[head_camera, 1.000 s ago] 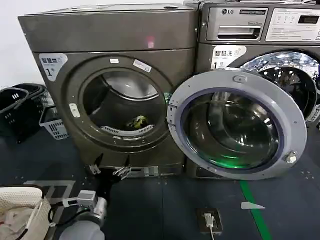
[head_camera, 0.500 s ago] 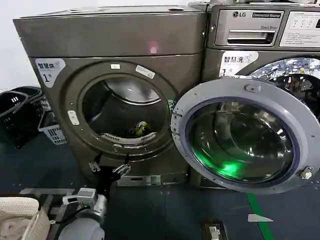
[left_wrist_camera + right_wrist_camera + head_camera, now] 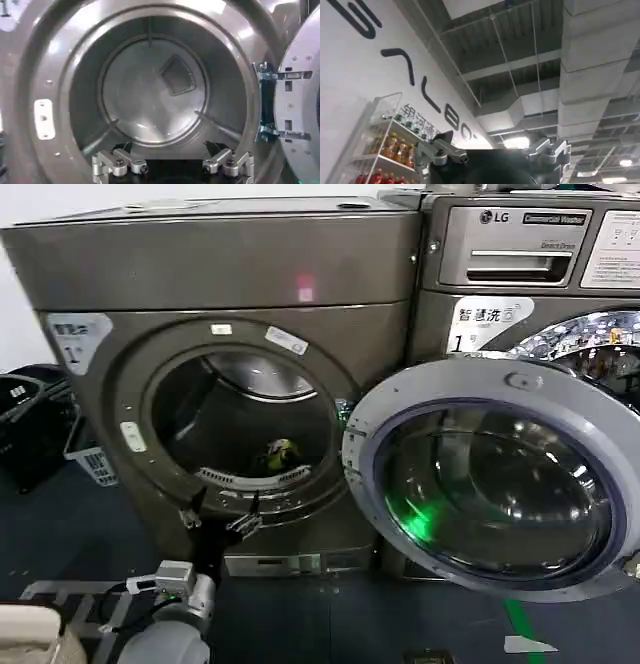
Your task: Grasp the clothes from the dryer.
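The dryer (image 3: 220, 274) is the bronze-grey machine on the left, its round porthole standing open. Deep in its drum lies the clothes (image 3: 281, 452), a small yellow-green bundle on the drum floor. My left gripper (image 3: 218, 511) hovers open just outside the porthole's lower rim, below and left of the clothes, with nothing between its fingers. In the left wrist view the gripper (image 3: 170, 150) faces the bare metal drum (image 3: 150, 95). My right gripper (image 3: 492, 142) points up at the ceiling, open and empty.
The dryer's glass door (image 3: 490, 474) is swung out to the right, in front of the LG machine (image 3: 520, 244). Black baskets (image 3: 30, 434) and a pale one (image 3: 90, 464) stand on the floor at the left. A beige basket rim (image 3: 30, 634) sits at the bottom left.
The head view has drawn closer to the dryer, so the porthole and door look larger and the door sits lower right. The left gripper keeps its place below the porthole rim.
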Available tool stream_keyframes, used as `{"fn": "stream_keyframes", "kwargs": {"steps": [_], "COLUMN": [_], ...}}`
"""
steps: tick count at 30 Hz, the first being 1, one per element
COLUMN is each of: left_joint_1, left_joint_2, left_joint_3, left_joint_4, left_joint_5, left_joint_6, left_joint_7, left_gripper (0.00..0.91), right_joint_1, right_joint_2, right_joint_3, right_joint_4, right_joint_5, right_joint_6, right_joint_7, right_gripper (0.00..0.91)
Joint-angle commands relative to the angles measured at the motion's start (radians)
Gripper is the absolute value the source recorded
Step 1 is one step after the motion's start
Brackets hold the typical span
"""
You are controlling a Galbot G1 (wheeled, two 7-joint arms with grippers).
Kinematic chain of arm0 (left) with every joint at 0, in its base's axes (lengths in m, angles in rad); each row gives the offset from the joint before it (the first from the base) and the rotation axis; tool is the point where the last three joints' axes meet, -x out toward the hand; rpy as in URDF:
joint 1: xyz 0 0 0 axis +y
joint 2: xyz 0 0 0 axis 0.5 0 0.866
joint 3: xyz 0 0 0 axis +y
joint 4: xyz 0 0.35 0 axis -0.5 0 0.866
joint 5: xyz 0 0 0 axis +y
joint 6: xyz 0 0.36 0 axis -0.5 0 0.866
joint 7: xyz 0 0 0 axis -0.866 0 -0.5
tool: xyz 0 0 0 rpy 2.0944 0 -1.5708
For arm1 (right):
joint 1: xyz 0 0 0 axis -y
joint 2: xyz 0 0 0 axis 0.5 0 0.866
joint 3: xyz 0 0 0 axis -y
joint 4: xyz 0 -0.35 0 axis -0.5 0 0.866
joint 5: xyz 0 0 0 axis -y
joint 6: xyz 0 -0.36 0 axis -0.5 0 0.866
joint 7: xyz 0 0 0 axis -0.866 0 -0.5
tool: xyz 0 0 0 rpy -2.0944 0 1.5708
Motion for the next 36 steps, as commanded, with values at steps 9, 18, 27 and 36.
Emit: {"fn": "stream_keyframes", "kwargs": {"steps": [9,18,27,36], "left_joint_1": [0.005,-0.002,-0.127,-0.456], "left_joint_2": [0.000,0.001,-0.011,-0.010], "left_joint_3": [-0.002,-0.001,-0.002,0.011], "left_joint_4": [-0.004,-0.001,0.112,0.520], "left_joint_5": [0.002,0.002,-0.003,-0.021], "left_joint_6": [0.001,0.000,-0.065,-0.141], "left_joint_7": [0.000,0.002,-0.012,-0.025], "left_gripper": [0.907,0.907,0.907,0.907], "right_joint_1": [0.002,-0.002,-0.015,-0.024], "right_joint_2": [0.000,0.003,0.017,0.017], "right_joint_3": [-0.003,0.003,0.006,0.014], "right_joint_4": [0.002,0.007,0.025,0.040], "right_joint_5": [-0.003,0.000,-0.001,0.002], "right_joint_6": [0.002,0.005,0.011,0.015], "right_joint_7": [-0.006,-0.005,-0.001,-0.005], "right_gripper": [0.907,0.907,0.907,0.907]}}
